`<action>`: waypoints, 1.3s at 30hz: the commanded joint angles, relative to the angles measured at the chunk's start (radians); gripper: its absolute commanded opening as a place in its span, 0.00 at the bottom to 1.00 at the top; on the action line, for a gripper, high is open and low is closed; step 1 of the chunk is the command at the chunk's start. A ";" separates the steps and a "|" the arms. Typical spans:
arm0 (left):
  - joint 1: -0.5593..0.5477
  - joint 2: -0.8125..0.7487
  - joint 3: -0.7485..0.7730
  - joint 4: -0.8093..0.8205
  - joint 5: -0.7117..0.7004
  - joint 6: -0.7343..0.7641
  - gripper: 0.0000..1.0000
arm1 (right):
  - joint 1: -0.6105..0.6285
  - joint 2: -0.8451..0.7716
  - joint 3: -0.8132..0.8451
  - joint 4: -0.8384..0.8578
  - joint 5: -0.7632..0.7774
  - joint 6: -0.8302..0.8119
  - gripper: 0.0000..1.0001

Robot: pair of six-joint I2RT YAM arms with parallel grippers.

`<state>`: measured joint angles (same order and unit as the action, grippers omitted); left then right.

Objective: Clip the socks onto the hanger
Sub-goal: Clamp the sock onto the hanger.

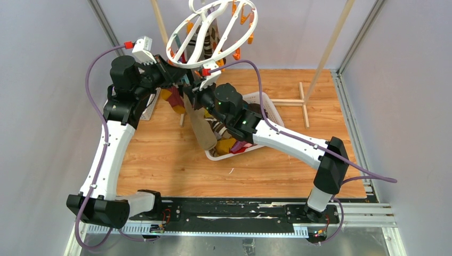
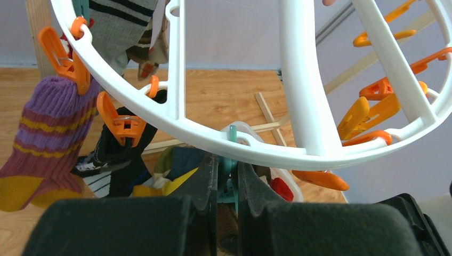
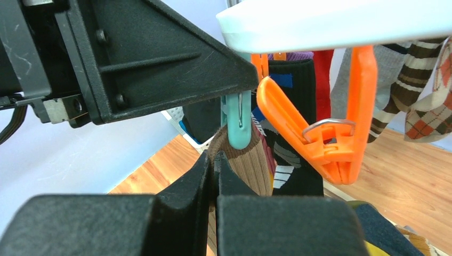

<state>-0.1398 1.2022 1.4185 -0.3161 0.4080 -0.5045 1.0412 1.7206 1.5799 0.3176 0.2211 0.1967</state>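
Both arms reach up under the hanger (image 2: 298, 80), left gripper (image 2: 228, 184) squeezing a teal clip (image 3: 237, 125), right gripper (image 3: 216, 173) pinching a brown sock (image 3: 250, 168) at its tip, orange clip (image 3: 330, 144) crowding just beside

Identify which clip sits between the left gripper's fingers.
A teal clip, hanging under the hanger and pinched by the left gripper. Its colour sets it apart from the orange clips around it.
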 commanded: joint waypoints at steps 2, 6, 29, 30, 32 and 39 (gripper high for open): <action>-0.007 -0.002 0.007 -0.053 0.005 0.020 0.00 | 0.014 -0.030 -0.002 0.038 0.048 -0.037 0.00; -0.007 -0.002 0.009 -0.053 0.005 0.020 0.00 | 0.011 -0.027 0.007 0.043 0.058 -0.052 0.00; -0.007 -0.014 0.014 -0.062 -0.026 0.045 0.11 | -0.001 -0.015 0.049 0.038 0.043 -0.052 0.00; -0.007 -0.016 0.014 -0.062 -0.027 0.045 0.14 | -0.001 -0.014 0.050 0.038 0.044 -0.050 0.00; -0.007 -0.016 0.016 -0.065 -0.026 0.046 0.31 | -0.003 -0.012 0.056 0.040 0.042 -0.052 0.00; -0.007 -0.021 0.025 -0.078 -0.021 0.047 0.49 | -0.006 -0.006 0.066 0.038 0.037 -0.046 0.00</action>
<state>-0.1410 1.2015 1.4200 -0.3538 0.3908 -0.4736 1.0405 1.7199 1.6096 0.3317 0.2543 0.1593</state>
